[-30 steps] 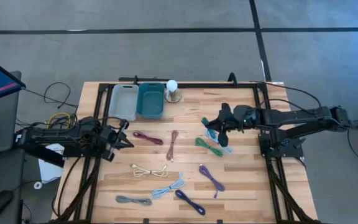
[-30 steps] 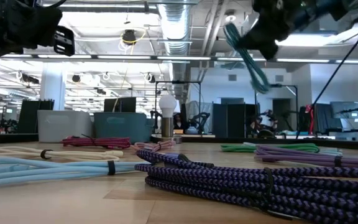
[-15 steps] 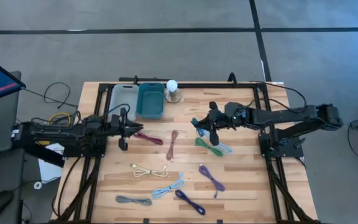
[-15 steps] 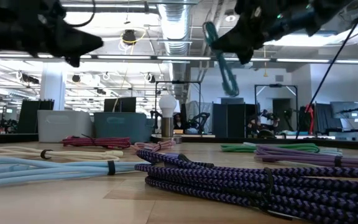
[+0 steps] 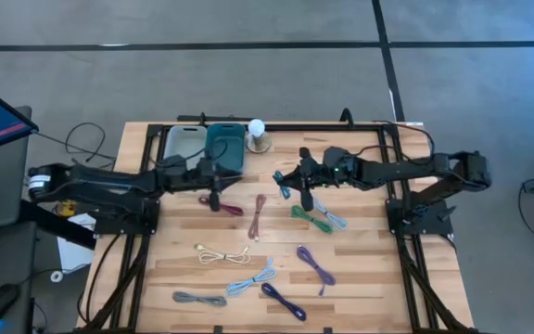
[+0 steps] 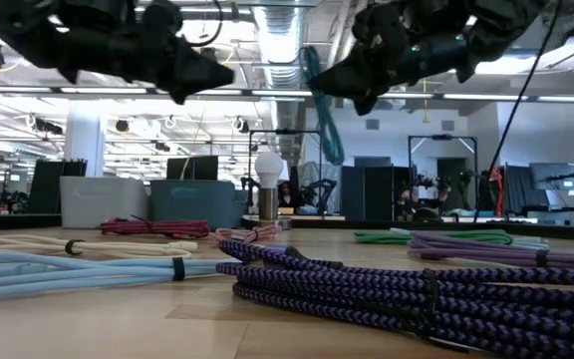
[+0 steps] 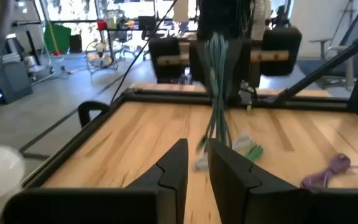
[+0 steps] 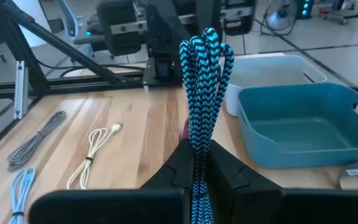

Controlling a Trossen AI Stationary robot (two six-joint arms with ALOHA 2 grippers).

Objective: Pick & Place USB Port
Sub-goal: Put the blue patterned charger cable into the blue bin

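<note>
My right gripper (image 5: 297,184) hangs over the table's middle, shut on a teal braided cable bundle (image 5: 284,188). In the low view that bundle (image 6: 327,120) dangles in the air below the gripper (image 6: 352,85). The teal bin (image 5: 224,148) and the pale grey bin (image 5: 184,148) stand at the far edge, toward the left. My left gripper (image 5: 213,192) reaches over the table just near the teal bin, above the maroon cable (image 5: 222,205); its fingers (image 7: 182,165) stand nearly together and hold nothing. The left wrist view shows the teal bundle (image 7: 218,93) straight ahead. My right gripper pinches the teal bundle between its two fingers (image 8: 182,163), on several strands gathered together (image 8: 199,146). The looped end (image 8: 205,46) reaches out past the fingertips. The fingers come from the table's right, slanting down. The bundle is lifted clear of the table and hangs loose.
Coiled cables lie on the wood: pink (image 5: 259,215), green (image 5: 311,219), cream (image 5: 213,254), light blue (image 5: 251,278), grey (image 5: 198,299), purple (image 5: 314,265), dark purple (image 5: 284,301). A white bulb on a stand (image 5: 258,130) stands beside the teal bin. Dark rails frame the table.
My right gripper has carried the teal bundle through the air toward the table's left, toward the bins, still shut on it. My left arm has stretched out from the left edge toward the table's middle, and its gripper now hangs near the teal bin.
</note>
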